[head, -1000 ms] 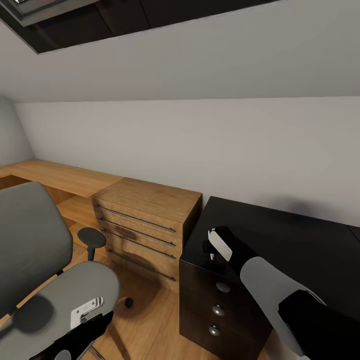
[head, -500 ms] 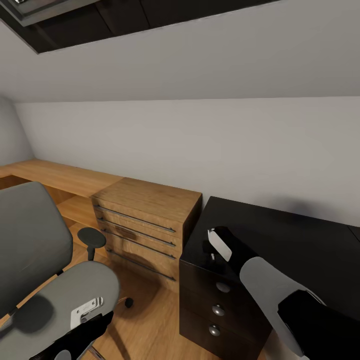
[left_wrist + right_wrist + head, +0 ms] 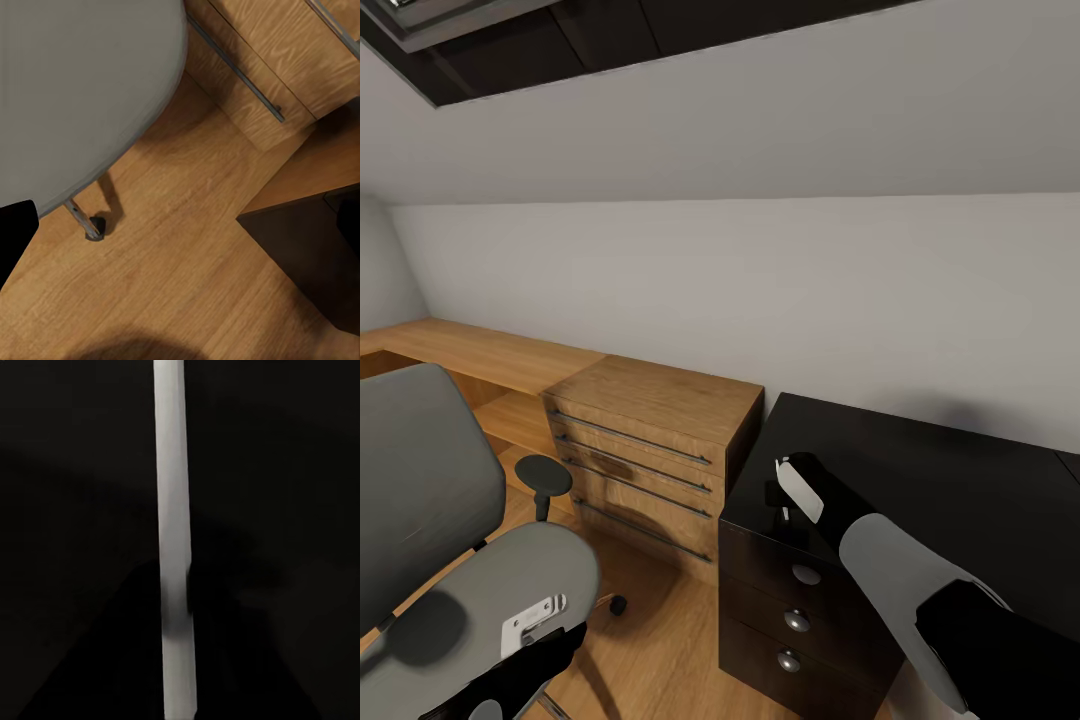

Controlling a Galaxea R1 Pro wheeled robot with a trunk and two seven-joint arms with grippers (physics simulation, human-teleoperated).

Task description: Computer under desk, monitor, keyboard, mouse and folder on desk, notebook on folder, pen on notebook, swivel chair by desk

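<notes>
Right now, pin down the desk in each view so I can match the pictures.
Head view: the desk sits lower right, glossy black top over knobbed drawers.
Left wrist view: its dark drawer block stands on the floor near the oak cabinet.
Right wrist view: probably the black surface behind the white pen.
Shared landmarks: the oak cabinet links head and left wrist views; the pen links head and right wrist views.

pen [image 3: 784, 513] tip lower (slightly), nearer desk [image 3: 960, 480]
</notes>
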